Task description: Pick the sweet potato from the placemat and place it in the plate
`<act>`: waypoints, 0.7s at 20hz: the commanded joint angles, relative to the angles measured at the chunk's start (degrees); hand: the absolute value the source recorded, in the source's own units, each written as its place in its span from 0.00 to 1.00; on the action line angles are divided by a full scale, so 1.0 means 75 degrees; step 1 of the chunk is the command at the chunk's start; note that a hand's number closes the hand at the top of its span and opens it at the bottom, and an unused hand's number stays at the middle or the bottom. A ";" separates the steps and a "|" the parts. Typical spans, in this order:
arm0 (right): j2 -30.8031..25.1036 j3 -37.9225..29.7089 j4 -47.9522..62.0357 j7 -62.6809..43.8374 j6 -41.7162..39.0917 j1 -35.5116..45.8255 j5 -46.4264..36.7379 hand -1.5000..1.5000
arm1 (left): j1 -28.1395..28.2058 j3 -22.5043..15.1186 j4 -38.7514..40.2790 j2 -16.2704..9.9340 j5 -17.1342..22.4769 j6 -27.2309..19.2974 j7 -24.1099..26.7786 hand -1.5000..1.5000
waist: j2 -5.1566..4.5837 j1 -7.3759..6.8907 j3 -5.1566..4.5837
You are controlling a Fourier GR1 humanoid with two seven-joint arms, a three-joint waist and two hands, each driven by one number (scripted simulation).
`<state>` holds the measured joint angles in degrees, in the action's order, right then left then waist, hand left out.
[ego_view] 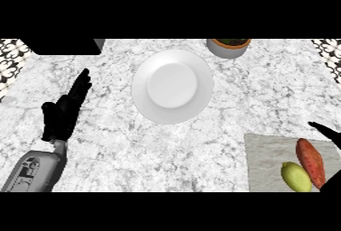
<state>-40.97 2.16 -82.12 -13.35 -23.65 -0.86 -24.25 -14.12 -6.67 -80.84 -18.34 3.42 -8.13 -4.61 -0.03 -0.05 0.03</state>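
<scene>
Head view: The task is standing at its opening stage. The sweet potato (310, 160) is lying on the grey placemat (269, 158) at the lower right of the marble counter (120, 149), so pick-up, carry and placement are all remaining. The white plate (172, 86) is sitting near the middle of the counter, well apart from the placemat, and is holding nothing.

The sweet potato is showing as an elongated, reddish-orange tuber with tapered ends, lying lengthwise and touching a yellow-green fruit (296, 176) on its left.

The right hand (329, 133) is entering at the right edge, just beside the sweet potato; whether its fingers are apart or together cannot be told. The left hand (64, 110) is resting at the left, fingers straight and together, holding nothing.

A potted plant (228, 47) is standing beyond the plate.
</scene>
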 commanded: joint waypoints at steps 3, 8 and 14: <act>0.0575 -0.0088 0.0425 0.0331 0.0114 -0.0064 -0.0795 0.00 | -0.0451 0.0382 0.0561 0.0292 -0.0386 0.0142 0.0034 0.50 | 0.0003 0.0039 -0.0004; 0.0588 -0.0401 0.1261 0.0884 -0.0081 0.0343 -0.1207 0.00 | -0.0360 0.0726 0.0861 0.0471 -0.0352 0.0505 0.0512 0.50 | 0.0000 0.0029 -0.0005; 0.1251 -0.0303 0.1291 0.1147 0.1050 0.0251 -0.1927 1.00 | -0.0281 0.0618 -0.0147 0.0507 -0.0631 0.0434 -0.0425 0.50 | 0.0010 0.0015 -0.0003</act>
<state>-34.60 -0.42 -72.04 -4.38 -18.98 1.60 -35.68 -15.33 -2.70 -79.58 -14.68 -0.72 -5.51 -4.81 0.08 0.01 -0.14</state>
